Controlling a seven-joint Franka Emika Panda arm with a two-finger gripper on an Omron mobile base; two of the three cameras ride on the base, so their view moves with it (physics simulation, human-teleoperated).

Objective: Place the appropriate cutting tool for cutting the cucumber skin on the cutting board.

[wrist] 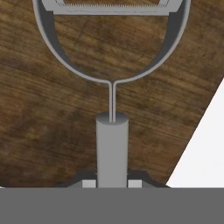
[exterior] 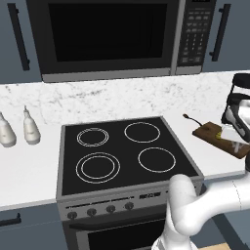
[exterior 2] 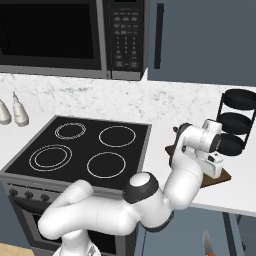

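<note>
Peeler (wrist: 112,78) first — a grey Y-shaped one with a serrated blade across its fork and a round handle — and it sits pinched in the gripper (wrist: 112,183), whose fingertips are pressed against the handle's base on either side. In the hand view the fork hangs right above the brown wood of the cutting board (wrist: 52,131), with the white counter (wrist: 205,148) showing past the board's edge. I judge the tool is held by the handle end so the blade can come down flat on the wood. From the right base view the gripper (exterior 2: 214,167) hovers low over the cutting board (exterior 2: 223,176), beside the black tiered rack (exterior 2: 239,120) — release looks close.
</note>
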